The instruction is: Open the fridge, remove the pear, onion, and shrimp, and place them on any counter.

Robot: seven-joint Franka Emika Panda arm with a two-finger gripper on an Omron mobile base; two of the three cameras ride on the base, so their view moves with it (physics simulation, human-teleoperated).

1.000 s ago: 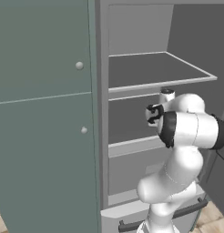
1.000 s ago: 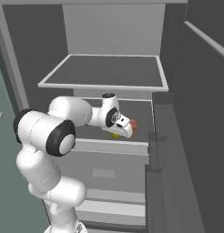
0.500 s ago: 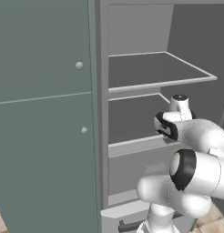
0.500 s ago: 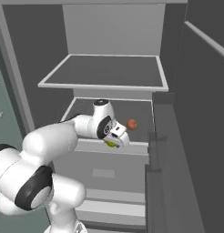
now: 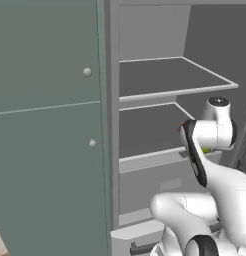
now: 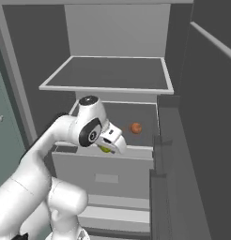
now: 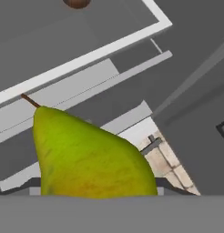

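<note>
Yellow-green pear (image 7: 89, 157), stem up and to the left in the hand view, held between the fingers of the gripper (image 6: 112, 145), whose jaws stand fairly wide about the fruit's body. In the right base view the fruit shows as a small green patch (image 6: 105, 149) under the hand, just off the front edge of the lower shelf, over the drawer front.

Fridge (image 6: 112, 33): door open at the right, grey interior, upper shelf bare, lower shelf carrying the remaining stock.

Onion (image 6: 135, 128): reddish-brown ball, on the lower shelf toward its right edge, apart from the hand; its lower rim also shows at the top edge of the hand view (image 7: 76, 3).

Shrimp: cannot be made out.

Cabinet (image 5: 45, 125): grey-green, two round knobs, left of the fridge.

Step in hand, as judged: carrying the pear out of the fridge to a counter; first of three items, so the task is early. Handling notes: draw the hand straight back until it is clear of the shelf lip and the door before swinging aside; keep the grip steady, since a tapered fruit may slip toward its narrow end; set it down low on the counter so it does not roll.
</note>
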